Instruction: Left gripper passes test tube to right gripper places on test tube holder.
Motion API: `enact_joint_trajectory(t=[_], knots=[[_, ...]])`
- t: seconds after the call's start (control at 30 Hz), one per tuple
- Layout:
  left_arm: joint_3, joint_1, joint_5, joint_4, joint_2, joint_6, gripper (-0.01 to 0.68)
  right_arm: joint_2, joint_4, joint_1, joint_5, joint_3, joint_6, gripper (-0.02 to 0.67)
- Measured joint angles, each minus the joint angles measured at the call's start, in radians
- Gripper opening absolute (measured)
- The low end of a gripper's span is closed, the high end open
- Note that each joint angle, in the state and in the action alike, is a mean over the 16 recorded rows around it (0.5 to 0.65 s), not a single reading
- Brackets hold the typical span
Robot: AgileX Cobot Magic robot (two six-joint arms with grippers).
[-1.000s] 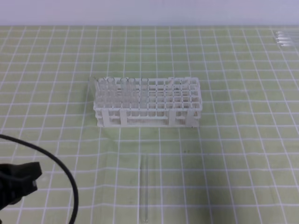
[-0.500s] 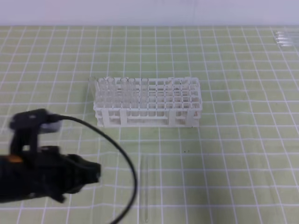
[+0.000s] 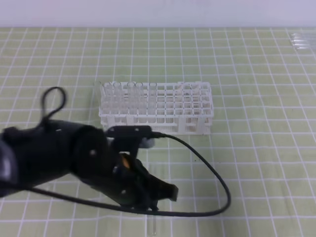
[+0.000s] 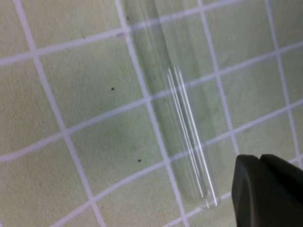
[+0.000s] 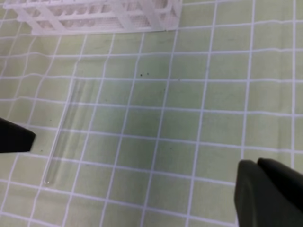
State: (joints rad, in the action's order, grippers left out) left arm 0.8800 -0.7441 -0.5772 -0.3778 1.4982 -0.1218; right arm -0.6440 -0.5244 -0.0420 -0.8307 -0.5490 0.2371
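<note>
So the biggest thing we're looking at is the worktop (image 3: 256, 148), covered in a green mat with a white grid. Next up in size is the left gripper (image 3: 163, 195), a bulky black arm end with a small orange patch and a black cable (image 3: 212, 173) looping out past it. In the high view it sits low over the mat, in front of the rack, with its tip pointing right. We can't tell how far apart its jaws are: the high view is too blurry, and the left wrist view only shows one dark finger (image 4: 267, 191) in the bottom corner.

The test tube holder (image 3: 157, 107) is the white lattice rack standing beyond the left jaws, well apart from them. A few clear tubes seem to stand in its left rows, but that part is hazy.

The test tube (image 4: 177, 118) lies flat on the mat, right under the left jaws, and nothing is gripping it. In the wrist view its end lies just beside the dark finger. In the high view only its near end (image 3: 153, 229) pokes out below the arm.

The right gripper (image 5: 267, 194) only shows as a dark finger in its own camera, so we can't tell its jaw state either. The tube (image 5: 64, 135) lies off to the left of it, well apart.
</note>
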Motion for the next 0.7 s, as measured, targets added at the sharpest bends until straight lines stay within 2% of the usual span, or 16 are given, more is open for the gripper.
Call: enact_joint_trajectory(t=[0.33, 0.7], knots=[[0.106, -0.057, -0.127, 0.160, 0.116, -0.120, 0.003, 0.000, -0.024, 0.000, -0.005, 0.000, 0.045, -0.002], [0.118, -0.064, -0.099, 0.189, 0.129, -0.128, 0.026, 0.000, -0.047, -0.001, -0.005, 0.000, 0.073, -0.002]])
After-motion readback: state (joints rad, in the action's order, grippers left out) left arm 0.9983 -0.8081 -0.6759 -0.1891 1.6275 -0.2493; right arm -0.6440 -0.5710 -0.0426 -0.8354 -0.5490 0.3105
